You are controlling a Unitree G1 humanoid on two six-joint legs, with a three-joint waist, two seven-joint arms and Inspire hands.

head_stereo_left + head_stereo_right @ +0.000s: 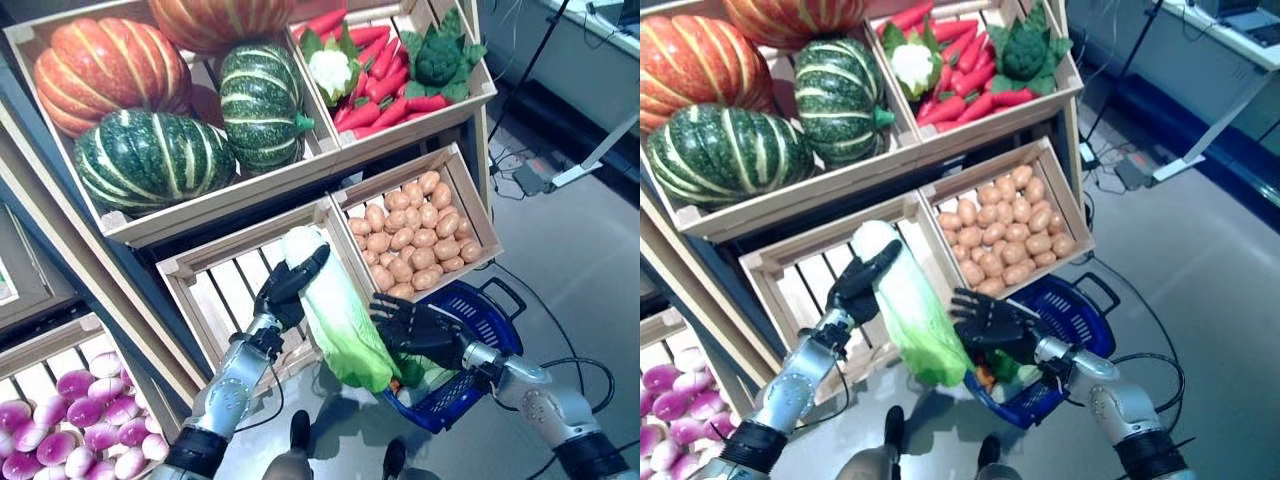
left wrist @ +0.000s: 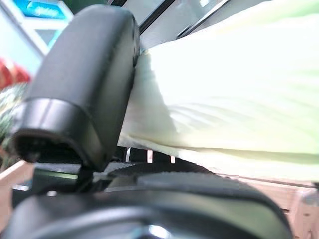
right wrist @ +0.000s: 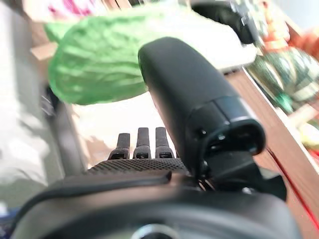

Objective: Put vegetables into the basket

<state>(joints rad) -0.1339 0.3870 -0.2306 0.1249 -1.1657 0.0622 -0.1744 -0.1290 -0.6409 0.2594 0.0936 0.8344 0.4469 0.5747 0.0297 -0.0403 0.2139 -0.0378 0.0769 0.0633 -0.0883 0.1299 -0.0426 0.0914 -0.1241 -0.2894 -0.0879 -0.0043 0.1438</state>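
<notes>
Left hand [image 1: 285,290] grips the napa cabbage [image 1: 335,315] by its white stem; right hand [image 1: 420,328], fingers spread, is near its leafy end above the blue basket [image 1: 480,310].

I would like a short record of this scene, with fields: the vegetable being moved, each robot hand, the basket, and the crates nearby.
vegetable: napa cabbage, white end up, green leaves hanging down toward the basket
left robot hand: closed round the cabbage's white upper part
right robot hand: fingers spread, open, at the leafy end above the basket
basket: blue basket on the floor, something orange inside
crate behind cabbage: slatted wooden crate, looks empty
other crates: potatoes; pumpkins; red peppers with cauliflower and broccoli
</notes>
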